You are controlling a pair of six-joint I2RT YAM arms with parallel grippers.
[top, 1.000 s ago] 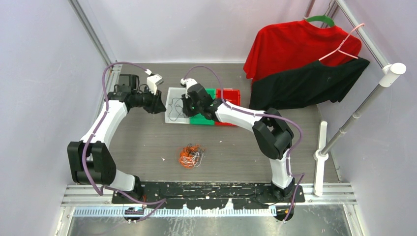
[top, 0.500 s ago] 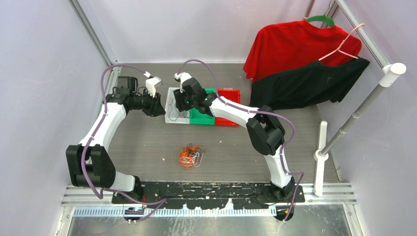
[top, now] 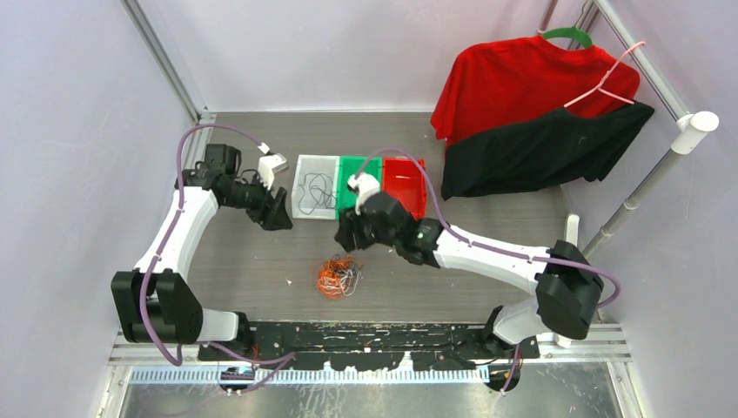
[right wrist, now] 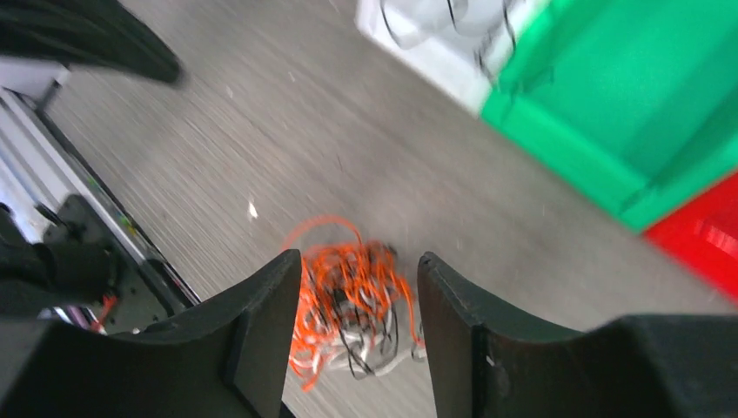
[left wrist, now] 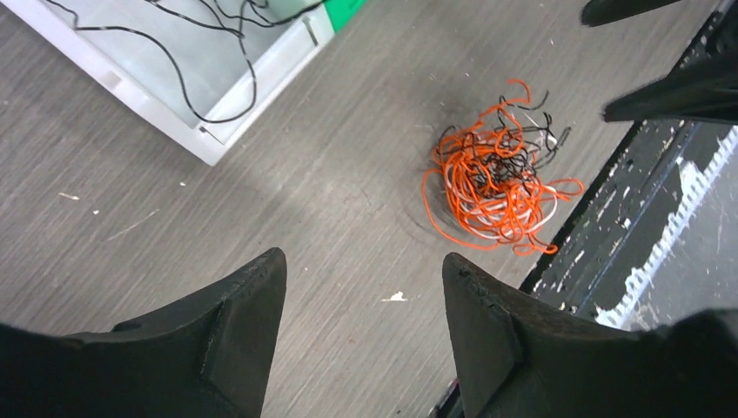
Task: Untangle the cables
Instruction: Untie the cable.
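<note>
Cables (top: 338, 276), top view. The bulk sits as 1 compact knot (top: 336, 279) on the bare bench (top: 261, 261), near the front edge and well apart from the 3 trays at the far side. 1 black cord (top: 318, 190) lies loose in the white tray (top: 300, 212). The green tray (top: 348, 170) and red tray (top: 409, 170) show nothing inside that I can make out. Judgement: at least 1 strand is sorted out, and most of the work is outstanding. The left tool (top: 280, 216) hangs beside the white tray's near-left corner. The right tool (top: 345, 239) hangs just behind the knot. Neither touches a cord.

Left wrist view. The left tool's 2 fingers (left wrist: 235, 331) stand apart with only bench between them: released, carrying nothing. The knot (left wrist: 496, 187) lies ahead and to the right. It is a wiry nest of orange loops with white and black strands threaded through, and several loops spring free at its edge. The black cord (left wrist: 174, 70) curls slackly over the tray's smooth pale floor. The bench is grey with a fine wood-like grain and a few pale specks.

Right wrist view, blurred. The right tool's fingers (right wrist: 261, 331) are likewise parted and empty, with the knot (right wrist: 352, 305) visible in the gap, below them. The strands are hair-thin against the fingers. They look limp and likely to snag when 1 is pulled. The tray walls look like hard glossy plastic.
</note>
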